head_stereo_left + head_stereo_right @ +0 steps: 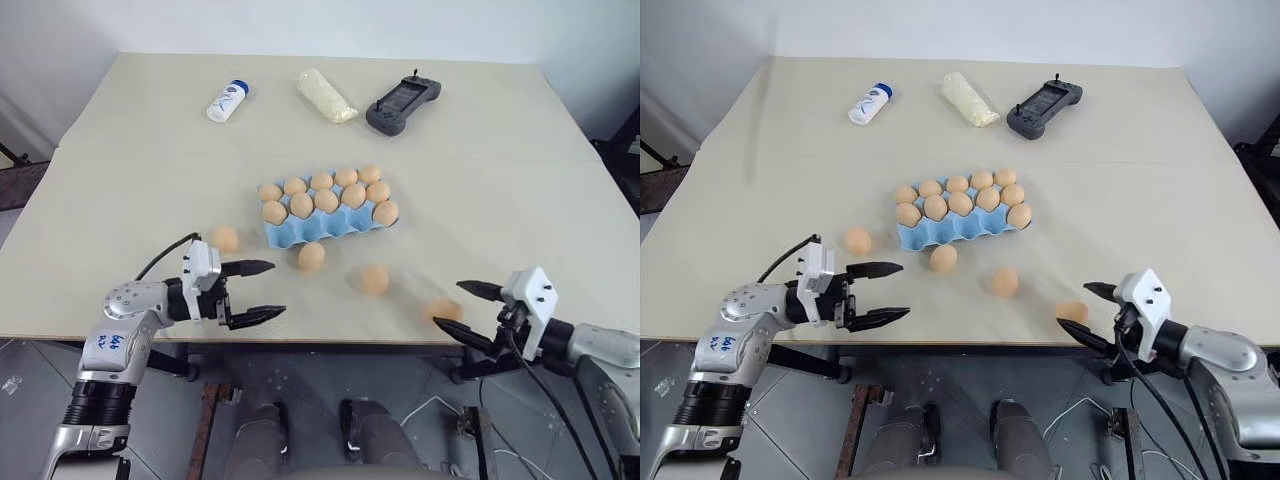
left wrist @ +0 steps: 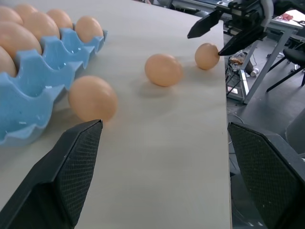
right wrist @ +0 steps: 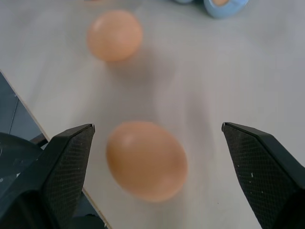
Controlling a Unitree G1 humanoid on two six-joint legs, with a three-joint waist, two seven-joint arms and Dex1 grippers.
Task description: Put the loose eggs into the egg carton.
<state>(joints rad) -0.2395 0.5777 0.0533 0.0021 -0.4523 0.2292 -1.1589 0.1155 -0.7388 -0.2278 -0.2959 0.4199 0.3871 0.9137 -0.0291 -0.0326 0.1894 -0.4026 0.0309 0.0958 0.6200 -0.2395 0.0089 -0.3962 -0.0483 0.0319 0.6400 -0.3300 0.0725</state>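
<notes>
The light blue egg carton [image 1: 330, 229] lies mid-table, its back rows full of tan eggs and its front cups bare. Loose eggs rest on the table: one left of the carton [image 1: 226, 238], one at its front edge [image 1: 311, 256], one further right [image 1: 373, 279], and one by the table's front edge [image 1: 443, 310]. My left gripper [image 1: 274, 289] stands open and level, below the left-hand eggs, holding nothing. My right gripper [image 1: 449, 304] is open, its fingers either side of the edge egg [image 3: 147, 160] without closing on it.
At the far side of the table lie a white bottle [image 1: 227, 101], a pale yellow packet [image 1: 326, 96] and a dark grey controller [image 1: 402, 104]. The table's front edge [image 1: 340, 343] runs right under both grippers. Beyond it is floor.
</notes>
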